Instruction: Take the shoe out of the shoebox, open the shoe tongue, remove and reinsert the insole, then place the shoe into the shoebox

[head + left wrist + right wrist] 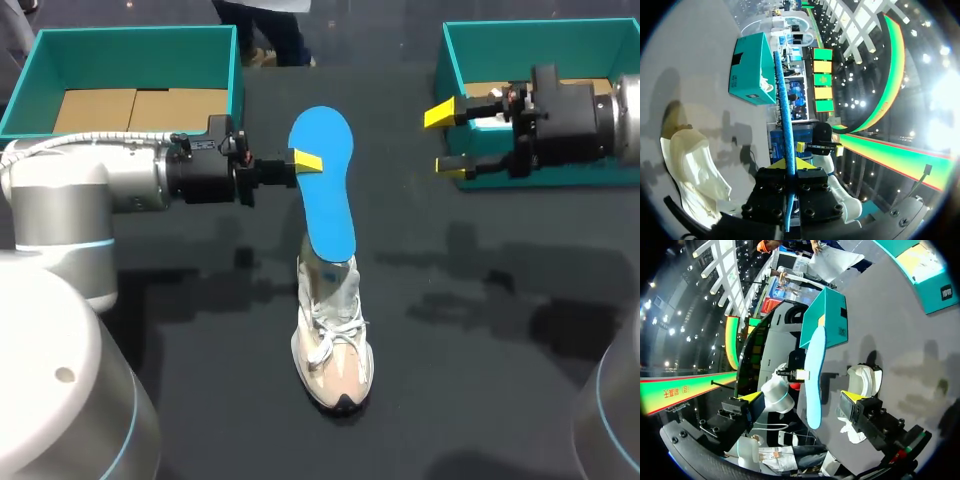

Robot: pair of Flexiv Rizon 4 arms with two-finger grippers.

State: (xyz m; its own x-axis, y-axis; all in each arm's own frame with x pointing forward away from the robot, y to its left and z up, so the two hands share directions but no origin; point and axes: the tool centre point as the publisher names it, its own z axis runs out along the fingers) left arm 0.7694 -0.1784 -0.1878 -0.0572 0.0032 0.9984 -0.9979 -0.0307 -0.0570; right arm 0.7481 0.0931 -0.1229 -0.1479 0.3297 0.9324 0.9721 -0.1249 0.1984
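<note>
A blue insole hangs tilted over the middle of the table, and my left gripper is shut on its edge about a third of the way down. In the head view its lower end meets the collar of the white and beige shoe, which stands on the table with its toe toward the front; I cannot tell whether that end is inside. The left wrist view shows the insole edge-on between the fingers, the shoe beside and below. My right gripper is open over the right shoebox's near wall, empty, facing the insole.
A teal shoebox with a cardboard floor stands at the back left, behind my left arm. The second teal box is at the back right under my right arm. The dark table surrounds the shoe.
</note>
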